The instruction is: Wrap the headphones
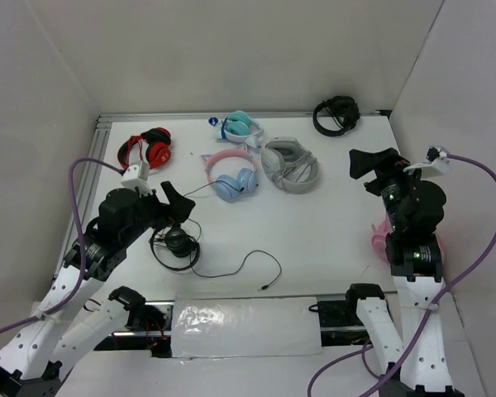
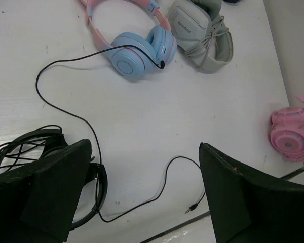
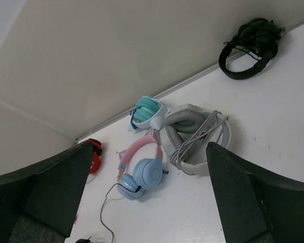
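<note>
Jaws left and right gape empty — the headphones lie well clear of both.

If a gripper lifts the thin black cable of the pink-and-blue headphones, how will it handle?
Likely floppy: the cable lies in loose curves across the table. Probably light and thin, so hard to pinch off the flat surface. Its free plug may trail, and it could snag near the black headphones.

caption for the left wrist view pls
Open left gripper hovers over the black cable trailing from the pink-and-blue headphones.
</note>
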`<action>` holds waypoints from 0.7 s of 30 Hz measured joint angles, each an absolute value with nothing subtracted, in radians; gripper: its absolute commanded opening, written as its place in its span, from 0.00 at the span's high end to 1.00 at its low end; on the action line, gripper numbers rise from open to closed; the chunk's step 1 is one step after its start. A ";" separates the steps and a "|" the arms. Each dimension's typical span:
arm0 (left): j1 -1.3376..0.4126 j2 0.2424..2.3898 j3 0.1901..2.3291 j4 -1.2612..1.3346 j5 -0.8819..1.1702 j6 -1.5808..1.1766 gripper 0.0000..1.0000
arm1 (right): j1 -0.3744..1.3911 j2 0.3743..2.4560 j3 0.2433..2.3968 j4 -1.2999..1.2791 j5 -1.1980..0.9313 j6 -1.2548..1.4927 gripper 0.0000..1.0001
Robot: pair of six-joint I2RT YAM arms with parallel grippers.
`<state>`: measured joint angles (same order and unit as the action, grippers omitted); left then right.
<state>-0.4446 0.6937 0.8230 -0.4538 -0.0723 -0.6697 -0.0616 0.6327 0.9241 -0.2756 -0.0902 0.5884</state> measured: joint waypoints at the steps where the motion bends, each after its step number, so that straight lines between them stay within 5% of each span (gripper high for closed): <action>1: -0.444 0.686 0.820 -0.456 -0.072 -0.673 0.01 | -0.062 0.633 0.930 -0.288 -0.084 0.603 0.01; 14: -0.443 0.691 0.796 -0.472 -0.075 -0.688 0.01 | -0.062 0.683 0.879 -0.416 0.121 0.713 0.00; 21: -0.443 0.730 0.789 -0.449 -0.047 -0.688 0.01 | 0.009 0.760 0.834 -0.363 -0.025 0.579 0.00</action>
